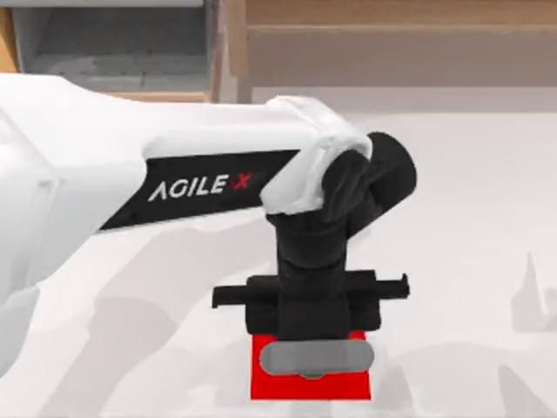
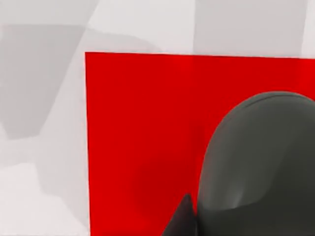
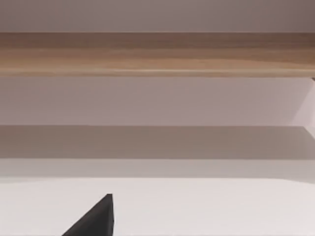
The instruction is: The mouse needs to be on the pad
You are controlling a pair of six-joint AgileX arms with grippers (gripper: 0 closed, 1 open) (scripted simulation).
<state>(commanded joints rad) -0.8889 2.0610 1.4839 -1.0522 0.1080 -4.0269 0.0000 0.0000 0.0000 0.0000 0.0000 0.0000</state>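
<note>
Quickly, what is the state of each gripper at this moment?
Left gripper: over the red pad, at the grey mouse; its grip cannot be told.
Right gripper: cannot be told.

From the camera on my left wrist I look down at the red pad [image 2: 142,142]. It is flat and plain, with straight edges and one corner in sight. It lies on the white table [image 2: 44,123], which has soft grey shadows on it. A round, dark grey mouse [image 2: 261,162] sits on the pad. Its smooth, shiny back curves up like a little hill. Red pad shows beside it and past it. Right next to the mouse, a small black pointed tip of my left gripper [image 2: 183,216] pokes into sight, close to the mouse's side.
</note>
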